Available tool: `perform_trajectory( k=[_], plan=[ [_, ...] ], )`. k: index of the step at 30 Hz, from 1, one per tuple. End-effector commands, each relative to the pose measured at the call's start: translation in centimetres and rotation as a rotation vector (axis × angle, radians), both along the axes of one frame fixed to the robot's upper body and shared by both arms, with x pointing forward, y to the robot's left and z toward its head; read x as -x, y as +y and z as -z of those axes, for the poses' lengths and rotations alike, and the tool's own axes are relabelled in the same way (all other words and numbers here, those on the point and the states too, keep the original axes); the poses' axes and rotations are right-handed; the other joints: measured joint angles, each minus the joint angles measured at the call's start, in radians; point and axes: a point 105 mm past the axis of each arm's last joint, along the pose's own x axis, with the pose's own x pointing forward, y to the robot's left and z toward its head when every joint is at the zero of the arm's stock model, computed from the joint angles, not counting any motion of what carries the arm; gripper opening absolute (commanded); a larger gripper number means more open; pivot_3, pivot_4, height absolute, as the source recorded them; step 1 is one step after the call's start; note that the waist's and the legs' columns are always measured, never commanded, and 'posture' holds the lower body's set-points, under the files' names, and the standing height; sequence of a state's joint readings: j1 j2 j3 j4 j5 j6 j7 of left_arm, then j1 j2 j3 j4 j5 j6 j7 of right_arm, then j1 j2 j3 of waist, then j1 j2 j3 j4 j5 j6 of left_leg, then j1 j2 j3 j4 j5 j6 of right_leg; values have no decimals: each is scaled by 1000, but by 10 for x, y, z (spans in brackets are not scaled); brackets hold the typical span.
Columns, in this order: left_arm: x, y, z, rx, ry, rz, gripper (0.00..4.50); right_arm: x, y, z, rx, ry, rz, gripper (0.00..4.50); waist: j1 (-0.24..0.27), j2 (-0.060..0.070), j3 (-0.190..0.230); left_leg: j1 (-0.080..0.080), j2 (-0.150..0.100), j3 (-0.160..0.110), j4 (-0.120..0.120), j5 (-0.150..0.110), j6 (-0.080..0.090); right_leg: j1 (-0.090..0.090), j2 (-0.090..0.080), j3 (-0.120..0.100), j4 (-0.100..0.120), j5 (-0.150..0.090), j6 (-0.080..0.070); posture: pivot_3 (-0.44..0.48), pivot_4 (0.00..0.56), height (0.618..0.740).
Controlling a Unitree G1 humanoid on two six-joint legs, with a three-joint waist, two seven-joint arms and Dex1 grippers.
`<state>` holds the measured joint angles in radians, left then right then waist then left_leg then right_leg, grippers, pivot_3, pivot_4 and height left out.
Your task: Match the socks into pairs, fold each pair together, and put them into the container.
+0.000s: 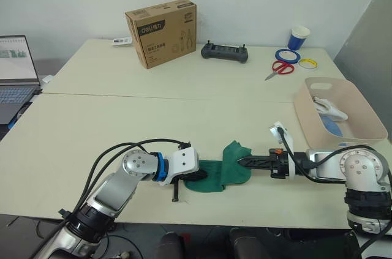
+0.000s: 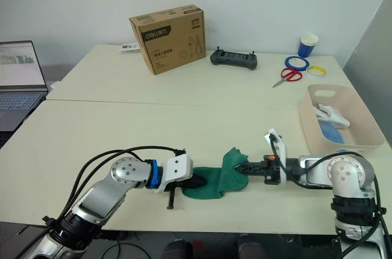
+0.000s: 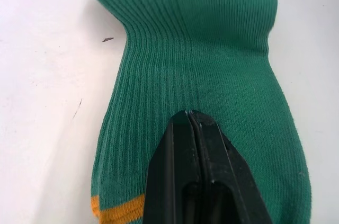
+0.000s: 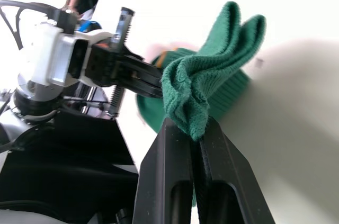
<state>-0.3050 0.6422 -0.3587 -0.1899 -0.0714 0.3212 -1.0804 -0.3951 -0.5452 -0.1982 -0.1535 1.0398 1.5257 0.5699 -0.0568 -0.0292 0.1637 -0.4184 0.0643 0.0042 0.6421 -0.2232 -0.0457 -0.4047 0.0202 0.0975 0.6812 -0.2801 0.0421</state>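
Left eye view: left gripper (image 1: 197,175) clamped the dark green socks (image 1: 222,173) at near table (image 1: 92,118) edge; right gripper (image 1: 241,161) pinched their raised right end. Container (image 1: 361,121) sat far right.

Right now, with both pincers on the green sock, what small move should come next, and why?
Probably open the right pincer for a fresh grip: it is shut on the lifted end of the green sock, while the left pins the cuff end flat.

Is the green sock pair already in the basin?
No: the green socks lie on the table, pinched between the left gripper and the right gripper, well short of the basin.
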Motion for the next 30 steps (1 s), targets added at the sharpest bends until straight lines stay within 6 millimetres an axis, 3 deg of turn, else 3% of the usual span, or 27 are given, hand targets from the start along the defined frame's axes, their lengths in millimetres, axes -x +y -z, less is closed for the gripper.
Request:
perform_trajectory(
  k=[1, 9, 12, 16, 24, 30],
  plan=[
    [-1, 2, -3, -8, -15, -2, 0, 2, -18, 0, 22, -3, 44, 27, 1, 0, 0, 0, 0, 0, 0, 0, 0, 0, 0, 0, 0, 0, 0, 0, 150, 740],
    [-2, 0, -3, -11, -17, 6, 0, 7, -25, 19, 71, 67, 89, 27, -2, 0, 0, 0, 0, 0, 0, 0, 0, 0, 0, 0, 0, 0, 0, 0, 150, 740],
    [-2, 0, -3, -14, -20, 5, 0, 6, -28, 21, 77, 64, 116, 799, -1, 0, 0, 0, 0, 0, 0, 0, 0, 0, 0, 0, 0, 0, 0, 0, 150, 740],
    [-1, 0, -2, -16, -17, 5, 0, -1, -35, 21, 72, 76, 168, 2166, -1, 0, 0, 0, 0, 0, 0, 0, 0, 0, 0, 0, 0, 0, 0, 0, 150, 740],
    [0, -1, -1, -17, -16, 8, 0, -12, -42, 20, 44, 123, 235, 2166, -1, 0, 0, 0, 0, 0, 0, 0, 0, 0, 0, 0, 0, 0, 0, 0, 150, 740],
    [1, 1, 0, -31, -11, 12, 0, -7, -35, 18, 35, 134, 181, 2166, -1, 0, 0, 0, 0, 0, -1, 0, 0, 0, 0, 0, -1, 0, 0, 0, 150, 740]
  ],
)
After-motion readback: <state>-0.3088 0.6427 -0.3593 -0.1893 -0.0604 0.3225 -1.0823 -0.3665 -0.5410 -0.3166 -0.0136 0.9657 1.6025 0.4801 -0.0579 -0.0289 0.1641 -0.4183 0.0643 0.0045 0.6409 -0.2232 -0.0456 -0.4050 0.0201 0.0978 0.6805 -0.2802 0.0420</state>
